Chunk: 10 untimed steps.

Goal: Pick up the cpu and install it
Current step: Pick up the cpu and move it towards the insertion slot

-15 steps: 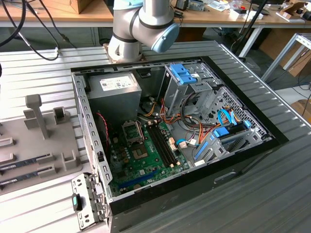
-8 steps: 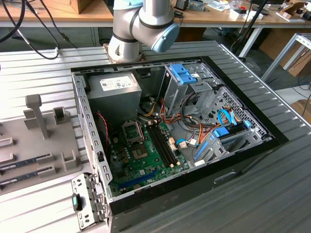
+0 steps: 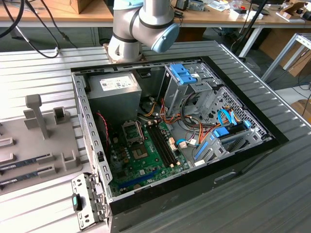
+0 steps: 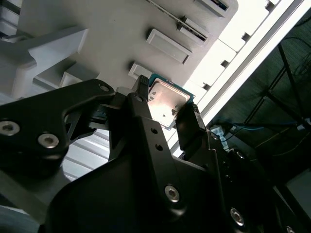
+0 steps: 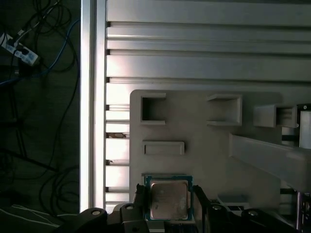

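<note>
Your end effector pinches the cpu by opposite edges; it looks light, stiff, thin and probably fragile underneath, so grip only the rim.

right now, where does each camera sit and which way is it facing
exterior view: off the arm, looking down into the open computer case; the arm shows behind it.
first wrist view: on the arm, facing the grey tray; the gripper shows at the cpu.
second wrist view: on the arm, looking along the gripper at the cpu.
both wrist views share the cpu.
</note>
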Motion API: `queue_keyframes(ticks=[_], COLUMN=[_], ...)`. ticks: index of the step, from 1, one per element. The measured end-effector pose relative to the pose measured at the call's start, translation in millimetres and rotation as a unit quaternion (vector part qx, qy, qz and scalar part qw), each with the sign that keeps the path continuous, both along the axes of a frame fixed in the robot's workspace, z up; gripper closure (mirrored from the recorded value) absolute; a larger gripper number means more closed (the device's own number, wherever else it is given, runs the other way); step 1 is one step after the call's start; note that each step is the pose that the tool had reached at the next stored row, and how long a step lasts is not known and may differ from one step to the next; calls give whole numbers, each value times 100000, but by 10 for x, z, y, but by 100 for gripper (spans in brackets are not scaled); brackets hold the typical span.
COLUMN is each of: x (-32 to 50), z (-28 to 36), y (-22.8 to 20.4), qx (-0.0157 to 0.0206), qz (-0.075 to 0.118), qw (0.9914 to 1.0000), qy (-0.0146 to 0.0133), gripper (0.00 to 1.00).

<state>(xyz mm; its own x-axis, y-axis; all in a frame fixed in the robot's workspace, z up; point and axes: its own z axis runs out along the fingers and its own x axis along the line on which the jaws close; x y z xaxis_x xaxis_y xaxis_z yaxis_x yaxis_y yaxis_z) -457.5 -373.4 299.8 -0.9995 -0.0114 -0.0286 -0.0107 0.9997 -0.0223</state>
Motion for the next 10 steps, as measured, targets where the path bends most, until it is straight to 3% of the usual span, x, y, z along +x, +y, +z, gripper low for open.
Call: queue_keyframes(ticks=[10], x=[2], z=[81], y=[0], qx=[83], qz=[1], qw=[100000], qy=[2], gripper=[53])
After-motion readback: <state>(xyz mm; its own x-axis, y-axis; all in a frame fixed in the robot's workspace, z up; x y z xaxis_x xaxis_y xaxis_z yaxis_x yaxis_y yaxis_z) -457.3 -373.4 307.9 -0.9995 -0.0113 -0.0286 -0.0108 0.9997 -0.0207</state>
